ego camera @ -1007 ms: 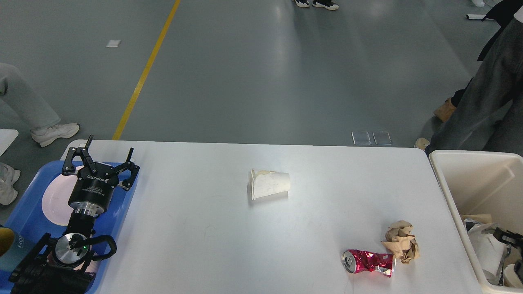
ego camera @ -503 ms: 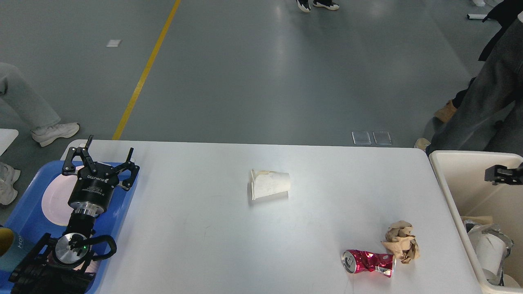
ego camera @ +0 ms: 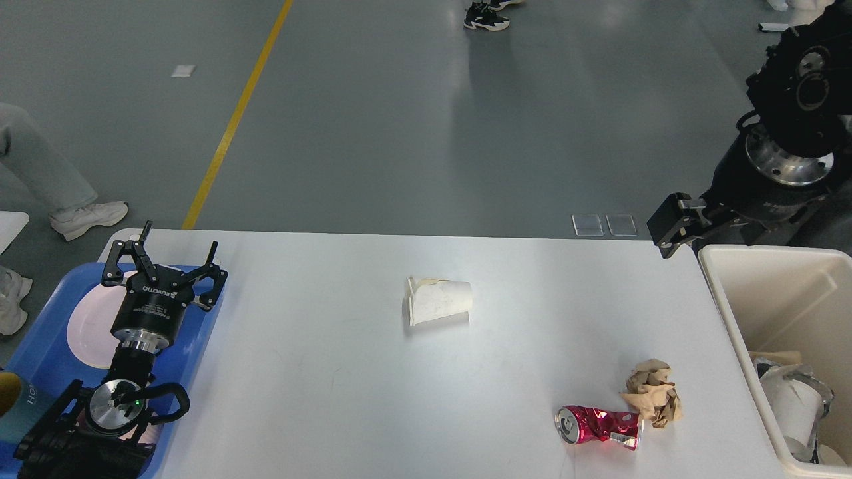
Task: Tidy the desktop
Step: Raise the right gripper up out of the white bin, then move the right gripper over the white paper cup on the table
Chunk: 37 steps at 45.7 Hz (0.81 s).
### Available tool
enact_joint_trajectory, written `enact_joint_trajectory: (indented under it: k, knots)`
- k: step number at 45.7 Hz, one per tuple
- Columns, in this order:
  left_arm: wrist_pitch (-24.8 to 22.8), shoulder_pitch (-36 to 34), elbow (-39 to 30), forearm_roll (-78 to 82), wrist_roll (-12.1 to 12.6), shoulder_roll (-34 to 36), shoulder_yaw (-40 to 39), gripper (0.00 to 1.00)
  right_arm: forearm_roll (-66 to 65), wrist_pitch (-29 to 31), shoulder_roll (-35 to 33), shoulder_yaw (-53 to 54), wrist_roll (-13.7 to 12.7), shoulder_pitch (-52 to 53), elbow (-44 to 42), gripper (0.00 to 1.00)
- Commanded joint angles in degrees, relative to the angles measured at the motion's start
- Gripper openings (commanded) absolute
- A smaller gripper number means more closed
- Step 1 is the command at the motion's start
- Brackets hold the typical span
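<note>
Desktop [ego camera: 333, 399] spreads wide and white below me, stiff and fixed; its litter is what I lift. Crushed paper cup [ego camera: 438, 301] lies mid-table, light and soft, best pinched across its flattened wall. Dented red can [ego camera: 599, 426] touches the crumpled brown paper [ego camera: 652, 392] near the cream bin [ego camera: 732, 313]. My left gripper [ego camera: 170, 249] hangs open over the blue tray [ego camera: 40, 346]. My right gripper [ego camera: 669, 229] hangs near the cream bin; whether open or closed I cannot tell.

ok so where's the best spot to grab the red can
Probably the pinched middle of the can, from above. It lies on its side on the desktop, lid end to the left, crushed narrow mid-body, so fingers could close across that waist, one on the far side, one on the near. The crumpled paper crowds its right end.
</note>
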Motion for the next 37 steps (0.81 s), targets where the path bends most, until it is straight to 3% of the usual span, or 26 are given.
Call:
enact_joint_trajectory:
  k: [1, 8, 16, 23, 32, 37]
  knots:
    - [0.2, 0.0, 0.0, 0.0, 0.0, 0.0, 0.0, 0.96, 5.0, -5.2, 5.7, -2.7, 0.2, 6.5, 8.3, 1.00]
    - [0.2, 0.0, 0.0, 0.0, 0.0, 0.0, 0.0, 0.96, 9.6, -8.9, 10.2, -6.3, 1.6, 9.4, 10.5, 1.00]
    - [0.2, 0.0, 0.1, 0.0, 0.0, 0.0, 0.0, 0.96, 9.6, -9.6, 11.0, -6.7, 7.5, 9.5, 10.2, 1.00]
    - [0.2, 0.0, 0.0, 0.0, 0.0, 0.0, 0.0, 0.96, 9.0, -13.0, 11.6, -5.6, 7.5, 9.3, 8.9, 1.00]
    - [0.1, 0.0, 0.0, 0.0, 0.0, 0.0, 0.0, 0.96, 7.4, -15.3, 13.0, -0.6, 7.9, 3.0, -4.2, 1.00]
    - [0.1, 0.0, 0.0, 0.0, 0.0, 0.0, 0.0, 0.96, -2.6, -15.4, 14.6, 3.9, 8.4, -4.5, -11.9, 1.00]
